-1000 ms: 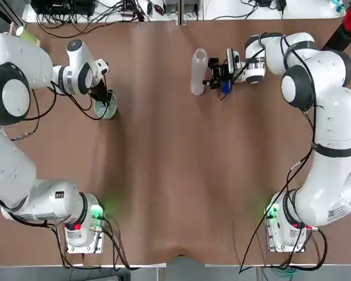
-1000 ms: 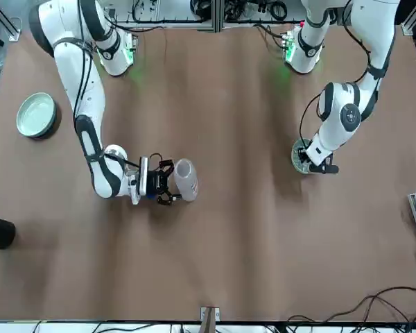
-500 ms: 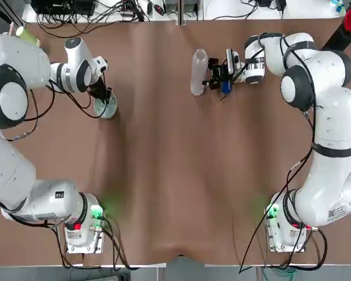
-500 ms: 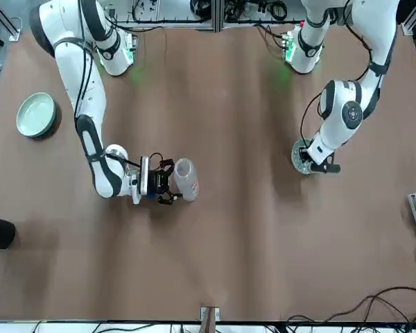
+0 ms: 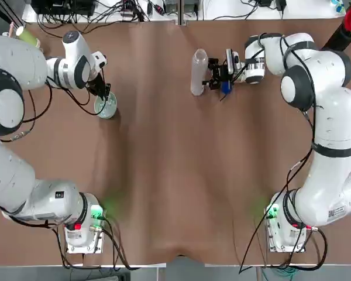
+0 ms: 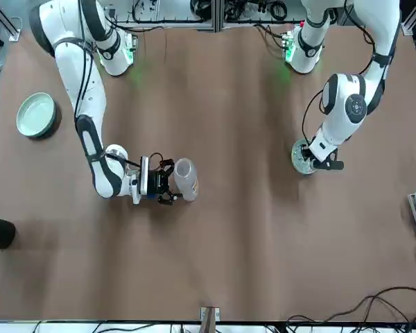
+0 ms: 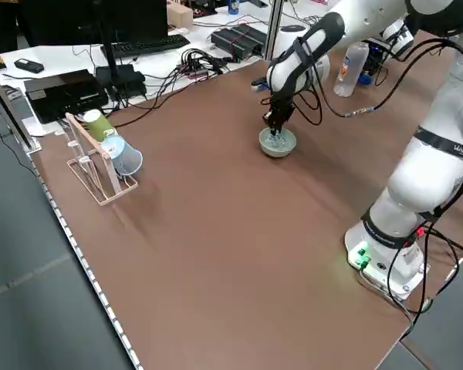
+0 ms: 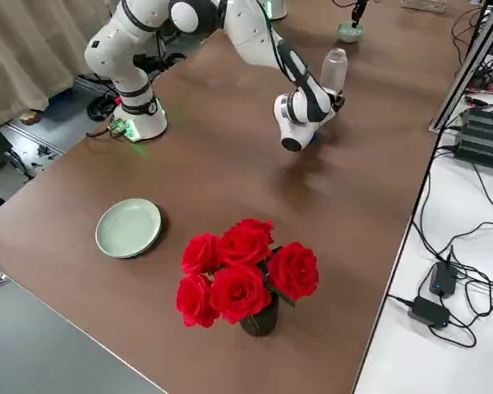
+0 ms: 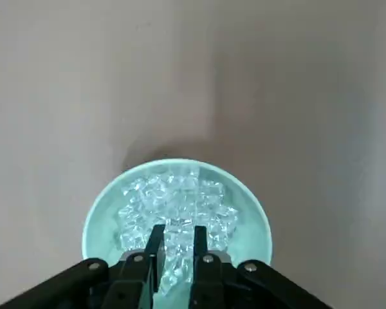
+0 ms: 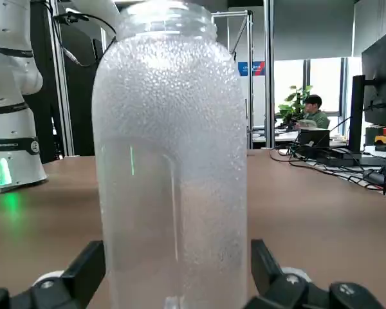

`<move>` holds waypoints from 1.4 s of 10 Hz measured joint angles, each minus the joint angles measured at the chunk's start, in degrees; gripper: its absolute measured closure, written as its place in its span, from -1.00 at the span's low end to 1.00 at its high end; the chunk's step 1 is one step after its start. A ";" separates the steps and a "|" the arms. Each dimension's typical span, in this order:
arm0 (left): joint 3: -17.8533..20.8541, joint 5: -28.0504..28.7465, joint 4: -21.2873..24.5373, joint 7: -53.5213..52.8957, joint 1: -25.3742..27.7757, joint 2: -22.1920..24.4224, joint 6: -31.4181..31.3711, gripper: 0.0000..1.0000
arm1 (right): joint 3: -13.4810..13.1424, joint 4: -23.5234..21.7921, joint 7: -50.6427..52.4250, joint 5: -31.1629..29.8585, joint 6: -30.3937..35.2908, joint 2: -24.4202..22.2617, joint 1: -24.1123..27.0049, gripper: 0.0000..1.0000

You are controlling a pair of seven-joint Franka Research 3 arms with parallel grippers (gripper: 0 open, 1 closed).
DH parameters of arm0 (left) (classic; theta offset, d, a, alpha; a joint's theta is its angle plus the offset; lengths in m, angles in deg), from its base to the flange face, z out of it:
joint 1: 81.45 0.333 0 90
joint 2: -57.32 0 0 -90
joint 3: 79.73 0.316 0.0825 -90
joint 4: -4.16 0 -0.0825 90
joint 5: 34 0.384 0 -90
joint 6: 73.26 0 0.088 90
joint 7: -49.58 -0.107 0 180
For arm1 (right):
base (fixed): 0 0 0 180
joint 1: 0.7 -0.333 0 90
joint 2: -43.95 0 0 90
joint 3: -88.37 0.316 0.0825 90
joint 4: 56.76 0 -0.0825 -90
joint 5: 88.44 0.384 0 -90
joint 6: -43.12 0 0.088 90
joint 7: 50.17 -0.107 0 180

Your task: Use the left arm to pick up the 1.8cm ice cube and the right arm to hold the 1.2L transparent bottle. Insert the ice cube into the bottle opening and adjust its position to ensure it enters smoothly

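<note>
Hovering above the small pale-green bowl (image 9: 177,193) of ice, left gripper (image 9: 177,239) nips a whitish translucent ice cube (image 9: 177,248); next, carry to the clear plastic bottle (image 5: 199,71), flanked by right gripper (image 10: 177,283), grip uncertain.

Brown worktop (image 5: 175,175), sparsely set.
Top view: bottle (image 5: 199,71) upper centre, ice bowl (image 5: 106,107) upper left; flower vase (image 8: 259,320), green plate (image 8: 129,227) elsewhere.

Right hand (image 6: 168,182) at upright bottle (image 6: 184,179), left hand (image 6: 310,157) over small bowl (image 6: 301,157), possibly touching
</note>
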 joint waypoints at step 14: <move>-17.20 -0.03 -32.69 29.67 -1.68 -1.05 27.78 0.58 | -0.11 0.13 0.04 0.00 0.00 0.11 -0.01 -1.00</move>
